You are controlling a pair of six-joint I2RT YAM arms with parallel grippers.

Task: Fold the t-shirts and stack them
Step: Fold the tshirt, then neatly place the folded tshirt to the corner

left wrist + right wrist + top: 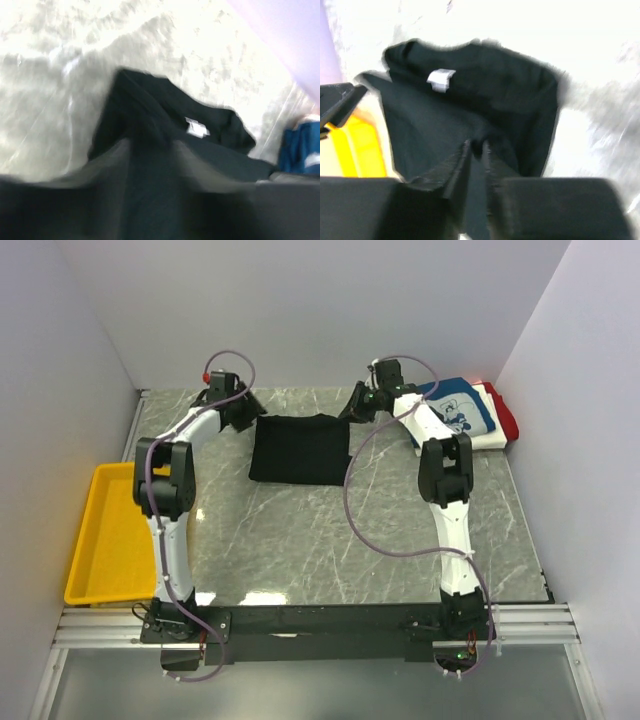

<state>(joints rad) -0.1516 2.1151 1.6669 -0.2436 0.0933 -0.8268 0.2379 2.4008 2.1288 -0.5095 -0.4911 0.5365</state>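
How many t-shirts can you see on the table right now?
4: a black t-shirt folded mid-table; a blue one, a white one and a red one piled far right. More may hide underneath.

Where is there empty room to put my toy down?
Biggest bare patch: the middle of the table, between the left arm and right arm, nearer than the black t-shirt. A smaller one lies right of the right arm, nearer than the stacked t-shirts. The far edge is crowded: the left gripper and right gripper flank that shirt.
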